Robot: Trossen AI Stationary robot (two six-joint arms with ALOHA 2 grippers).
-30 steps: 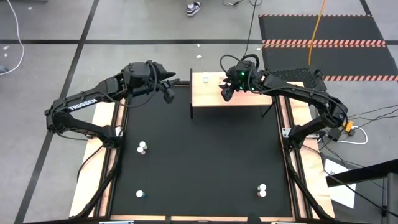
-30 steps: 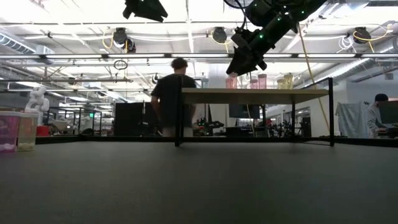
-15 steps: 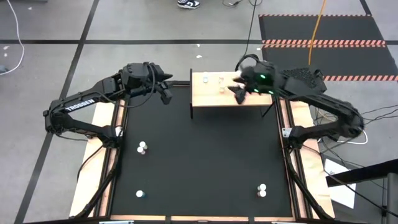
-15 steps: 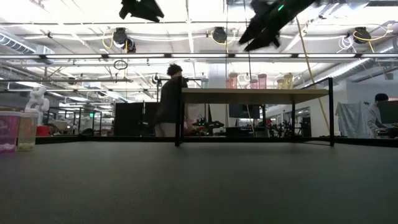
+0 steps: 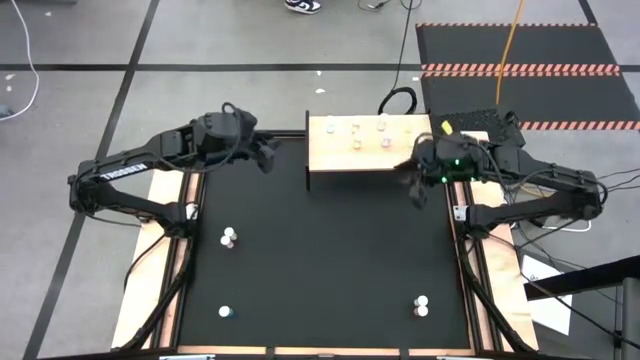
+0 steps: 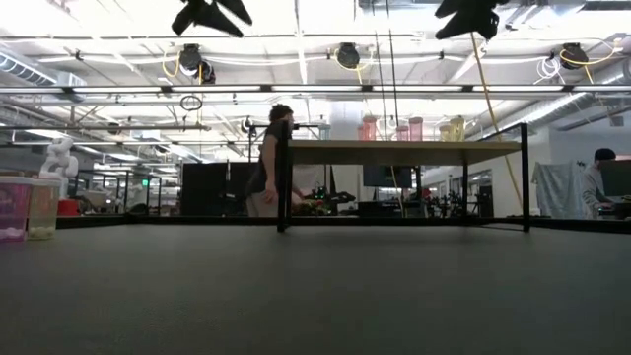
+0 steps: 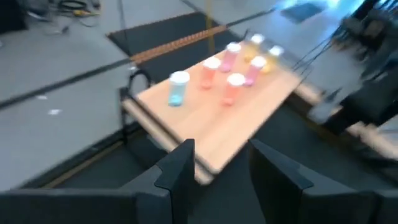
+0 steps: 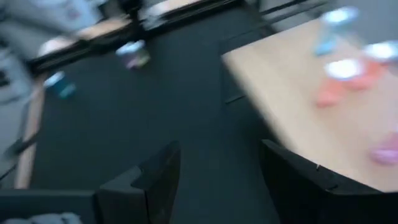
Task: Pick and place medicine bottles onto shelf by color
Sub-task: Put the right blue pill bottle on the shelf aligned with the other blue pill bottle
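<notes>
Black tabletop (image 5: 320, 260) with pale wood strips along its sides, grey floor around it, open lab space behind; a person (image 6: 268, 163) stands past the far edge, partly behind the shelf leg.

Shelf (image 5: 345, 160) sits at the far edge of the table: light-wood board on thin black legs. Seven bottles on it. In the left wrist view: blue bottle (image 7: 178, 87) at the near end, then orange ones (image 7: 210, 72) (image 7: 234, 88), pink (image 7: 254, 69) (image 7: 231, 55), yellow (image 7: 256, 45) at the far end. All upright, standing apart from one another.

Left gripper (image 5: 266, 157) hangs above the table's far left corner, just beside the shelf's left end. Fingers (image 7: 180, 168) are apart with a narrow gap, nothing between them; shelf and bottles lie ahead of the fingertips, well clear.

Right gripper (image 5: 419, 190) is over the table just off the shelf's front right corner, raised high. Fingers (image 8: 158, 171) spread apart, empty. Shelf corner with blurred blue and orange bottles is beside one finger; black table lies ahead of both.

Still on the table: a pair of bottles (image 5: 229, 238) touching near the left edge, one blue bottle (image 5: 224, 312) at the near left, a pair (image 5: 421, 306) at the near right. All well away from both sets of fingers. Colours of the pairs can't be told from above.
</notes>
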